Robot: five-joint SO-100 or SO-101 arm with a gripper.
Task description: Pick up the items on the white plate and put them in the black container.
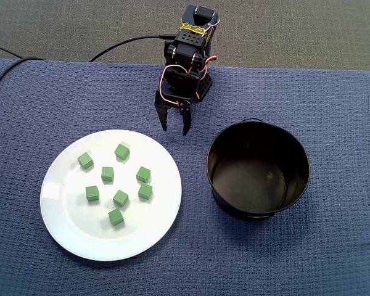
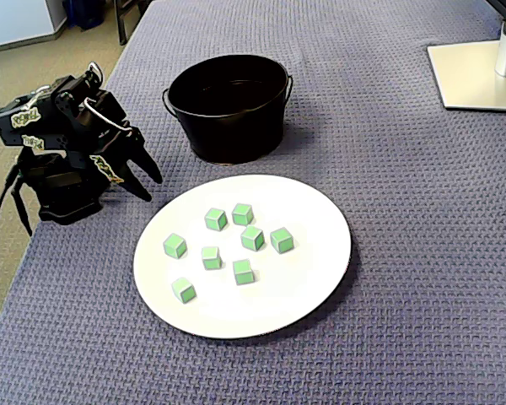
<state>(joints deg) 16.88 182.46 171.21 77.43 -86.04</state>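
Cloth [image 1: 333, 259] of blue waffle weave covers the table, and in a fixed view its far edge runs just behind the arm [image 1: 191, 46], with grey floor beyond. The white plate [image 1: 71, 231] lies on the left in that view, and eight green cubes [image 1: 120, 198] are scattered across its middle, all apart from each other and well inside the rim. The black container [image 1: 214, 166] stands upright to the plate's right, near it but not touching, with a strip of bare cloth between them. Its inside looks empty, and its thin handle lies down against the far rim.

The gripper [image 1: 175, 128] hangs from the folded arm with its tips pointing down, just beyond the plate's far rim and level with the gap between plate and container. Its jaws stand slightly parted and hold nothing. Whether the tips touch the cloth cannot be told.

In the other fixed view the gripper [image 2: 150, 187] sits close to the cloth's left edge, beside the plate [image 2: 312, 211], with the container [image 2: 228, 135] farther back. A white monitor stand base [image 2: 476, 76] rests at the far right corner, well apart from everything. Wide open cloth [image 2: 422, 278] lies to the right of the plate and in front of it.
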